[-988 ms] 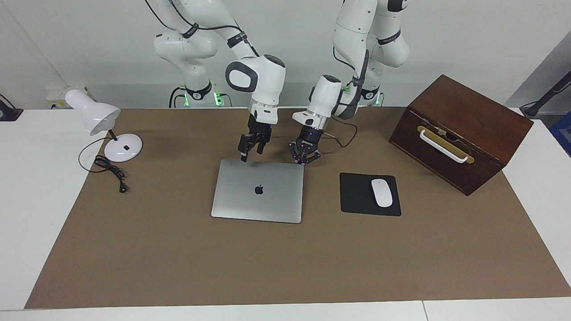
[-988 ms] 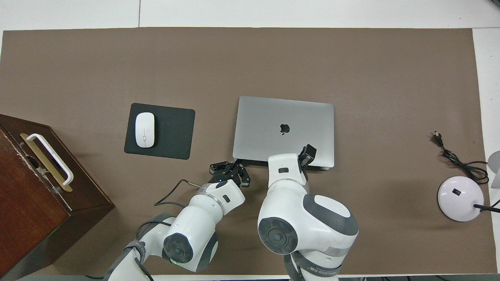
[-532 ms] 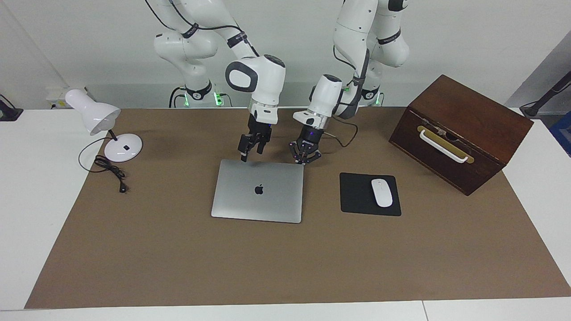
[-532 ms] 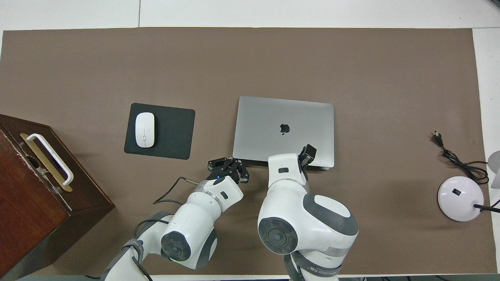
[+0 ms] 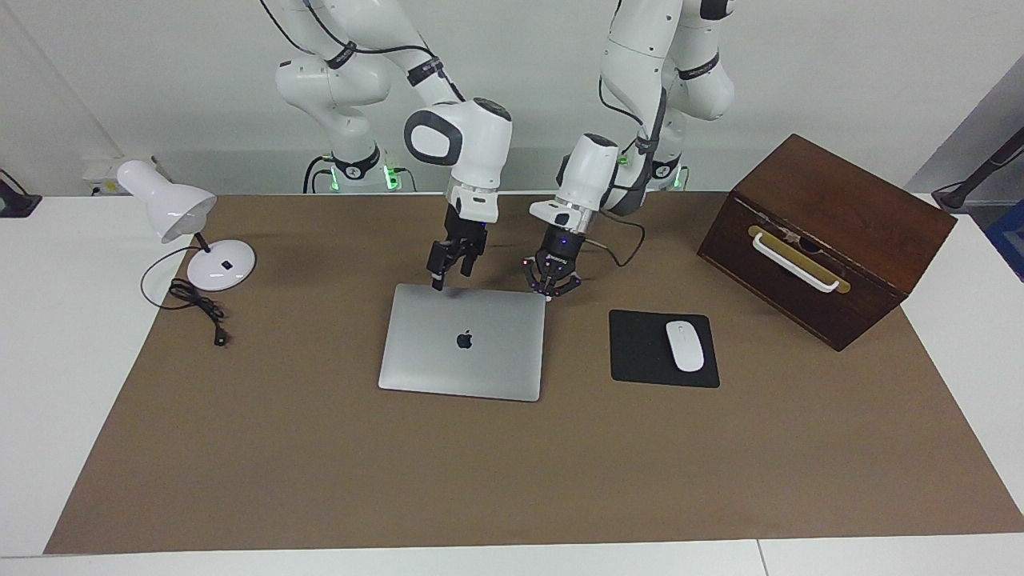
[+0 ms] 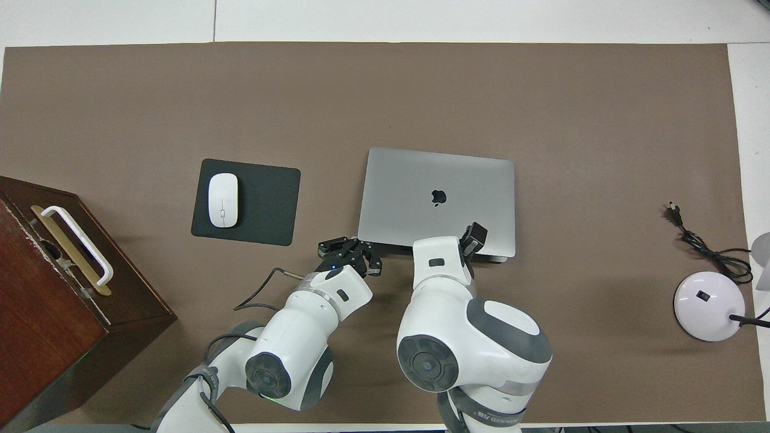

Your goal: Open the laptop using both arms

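Laptop (image 5: 463, 342) lying shut, stiff, slick; we're guessing right gripper (image 5: 450, 274) spread and left gripper (image 5: 551, 286) closed are reaching its robot-side edge.

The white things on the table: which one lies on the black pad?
The white mouse lies on the black mouse pad. The white desk lamp stands on the brown mat, at the right arm's end.

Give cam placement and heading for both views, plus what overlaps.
Facing view: high across the table, looking at the robots; both arms show with their bases, left gripper and right gripper at the closed laptop.
Overhead view: above the robots' end, looking steeply down; arms enter from the bottom.
Shared: laptop, mouse pad, wooden box, lamp.
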